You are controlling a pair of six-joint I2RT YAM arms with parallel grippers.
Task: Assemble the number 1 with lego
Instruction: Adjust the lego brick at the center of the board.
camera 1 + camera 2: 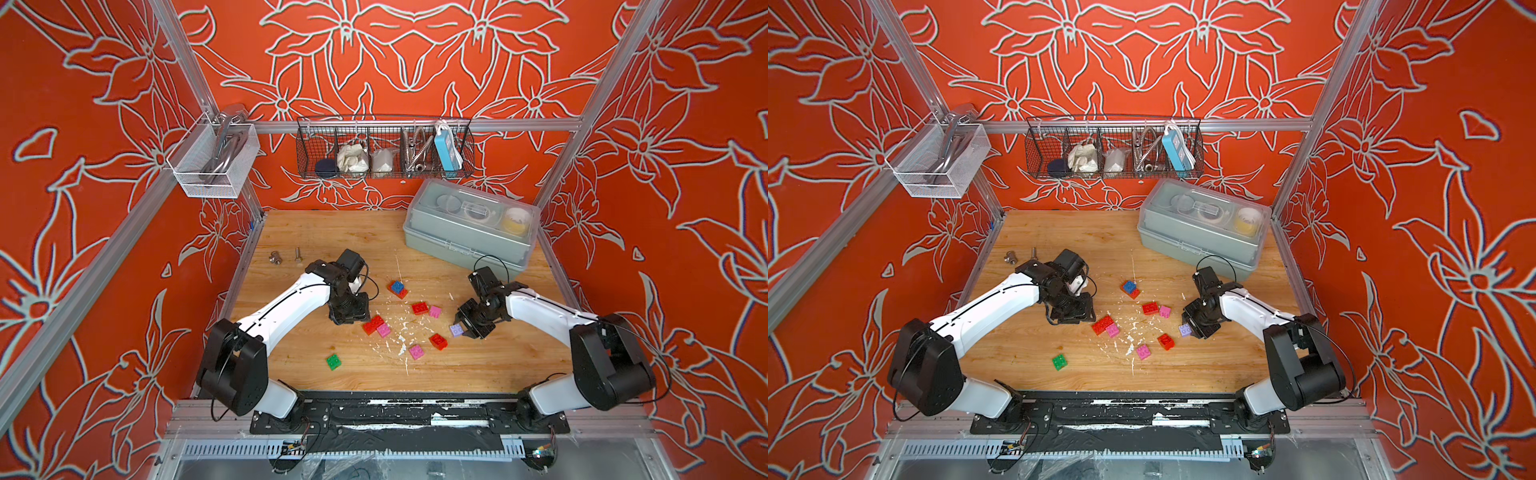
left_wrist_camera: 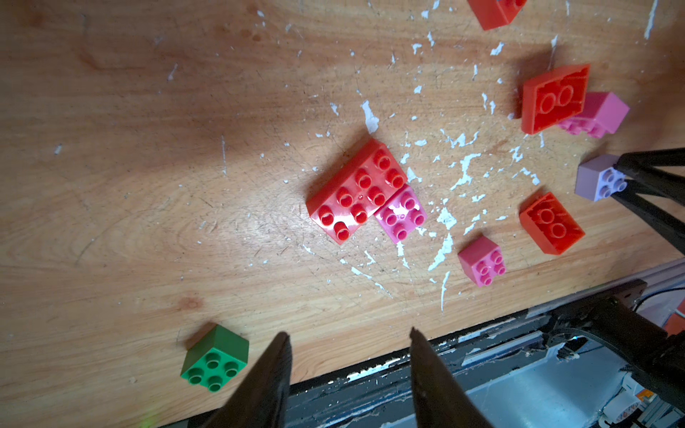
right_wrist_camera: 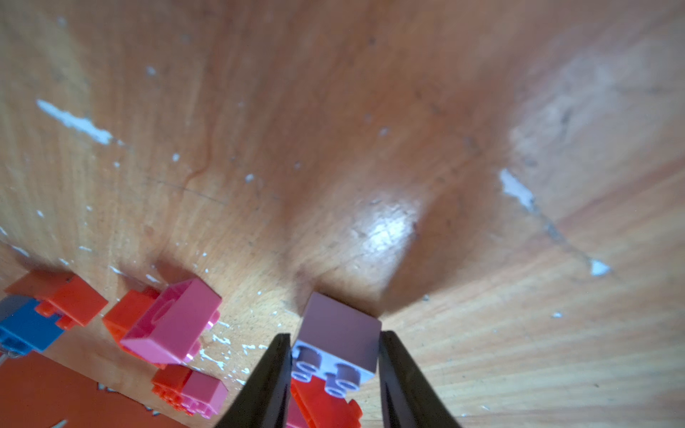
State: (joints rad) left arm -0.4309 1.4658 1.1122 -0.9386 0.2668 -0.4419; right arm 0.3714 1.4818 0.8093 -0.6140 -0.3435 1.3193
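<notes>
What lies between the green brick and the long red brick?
Nothing but bare table between the green brick and the long red brick; the left wrist view shows that stretch clearly.

The left wrist view's edge cuts off a red brick point(image 2: 495, 11). The right wrist view crops the blue brick point(image 3: 27, 329), and the lilac brick point(image 3: 339, 329) partly hides a second red brick point(image 3: 322, 404).

No text, label, brand or number can be read anywhere
</notes>
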